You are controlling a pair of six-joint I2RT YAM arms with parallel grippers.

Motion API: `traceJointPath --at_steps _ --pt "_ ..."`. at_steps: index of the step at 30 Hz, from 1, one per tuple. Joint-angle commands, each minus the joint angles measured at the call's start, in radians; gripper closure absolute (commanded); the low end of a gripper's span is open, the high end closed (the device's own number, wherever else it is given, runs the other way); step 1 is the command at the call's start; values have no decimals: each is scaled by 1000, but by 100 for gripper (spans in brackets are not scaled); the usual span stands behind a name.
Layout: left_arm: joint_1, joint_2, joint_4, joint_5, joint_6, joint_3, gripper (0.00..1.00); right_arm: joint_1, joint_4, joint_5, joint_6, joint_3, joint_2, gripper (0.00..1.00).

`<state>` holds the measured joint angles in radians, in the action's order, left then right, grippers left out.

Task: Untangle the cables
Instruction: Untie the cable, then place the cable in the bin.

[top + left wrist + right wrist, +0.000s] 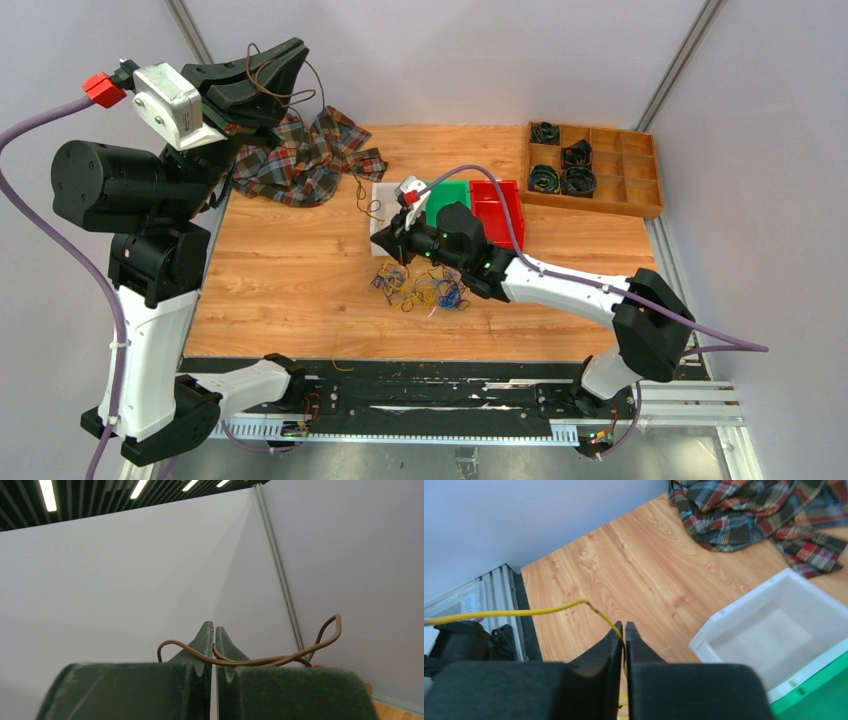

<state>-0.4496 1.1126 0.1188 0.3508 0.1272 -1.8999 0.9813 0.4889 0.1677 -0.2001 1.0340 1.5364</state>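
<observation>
Top external view: left arm reared high at upper left, left end effector (272, 62) pinched on a brown wire (250, 661); right arm stretched low across the bench (290, 280), right end effector (385, 238) clamping a yellow wire (524, 612) above the cables (420, 288) tangled mid-frame.

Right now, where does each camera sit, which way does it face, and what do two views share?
Top external: above and behind the robot, facing down on the table; both arms show, the cables mid-table.
Left wrist: raised high, facing the white wall and ceiling lights; left gripper shut on a brown wire.
Right wrist: low over the table, facing left and somewhat down; right gripper shut on a yellow wire.
Shared: the plaid cloth and white bin appear in top and right wrist views.
</observation>
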Motion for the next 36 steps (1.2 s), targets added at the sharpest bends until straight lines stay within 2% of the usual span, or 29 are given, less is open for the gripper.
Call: traceJointPath --at_steps 1,7,10,13,15,16,18,19,20,25,27,29,36 --pt "-4 -3 -27 -61 44 -10 99 8 13 -113 -26 -91 -4 99" --pt "-6 16 -85 -316 127 -6 99 8 84 -218 -111 -301 0 99" --pt "-6 15 -105 -361 141 10 99 8 102 -251 -128 -362 5 99" --pt "-6 19 -99 -343 111 7 99 9 98 -252 -121 -377 4 99" --pt "-7 17 -72 -291 72 15 99 8 46 -247 -110 -350 -17 88" --pt "-6 16 -48 -256 50 17 99 8 12 -249 -102 -329 -35 79" --pt "-6 11 -4 -183 5 35 99 8 -59 -248 -78 -284 -78 53" --pt "-7 7 13 -137 -16 51 99 8 -95 -247 -59 -261 -103 44" --pt "-6 3 31 -103 -39 65 99 7 -130 -244 -41 -238 -129 39" --pt "-8 -30 103 14 -110 171 99 -7 -186 -203 111 -220 -275 36" --pt "-8 -50 104 59 -130 234 99 -32 -201 -167 141 -212 -335 32" --pt "-10 -63 112 101 -152 287 99 -56 -214 -111 148 -197 -373 25" --pt "-20 -92 138 181 -230 408 99 -76 -252 44 159 -72 -474 22"
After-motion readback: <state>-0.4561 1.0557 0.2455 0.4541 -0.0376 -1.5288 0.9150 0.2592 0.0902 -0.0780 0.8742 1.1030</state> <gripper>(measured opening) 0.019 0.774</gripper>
